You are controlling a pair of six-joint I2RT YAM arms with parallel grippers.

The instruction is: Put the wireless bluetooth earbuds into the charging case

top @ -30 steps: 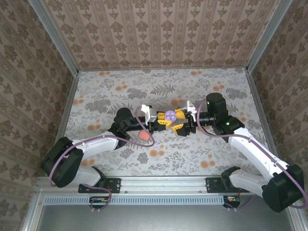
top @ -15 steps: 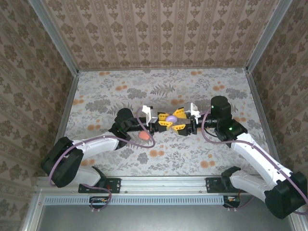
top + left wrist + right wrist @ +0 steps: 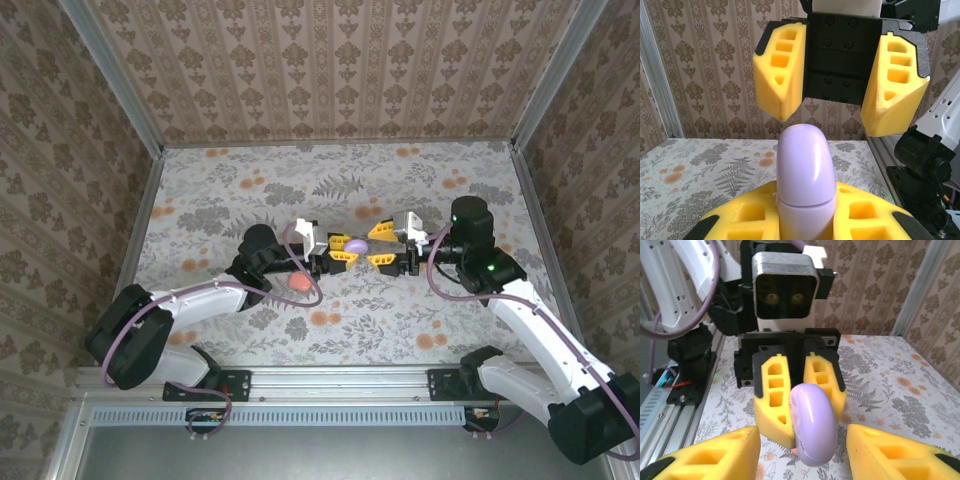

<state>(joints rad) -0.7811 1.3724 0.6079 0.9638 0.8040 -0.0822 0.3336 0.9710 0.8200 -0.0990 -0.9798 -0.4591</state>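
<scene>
Coral-pink object (image 3: 298, 284) lies on the bench (image 3: 200, 200) near the left arm; left fingers (image 3: 772, 385) clench a purple charging case, edge-on toward the parted right fingers (image 3: 782, 65).

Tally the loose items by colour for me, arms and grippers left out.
Purple charging case: 1
Coral-pink object: 1
Total: 2
</scene>
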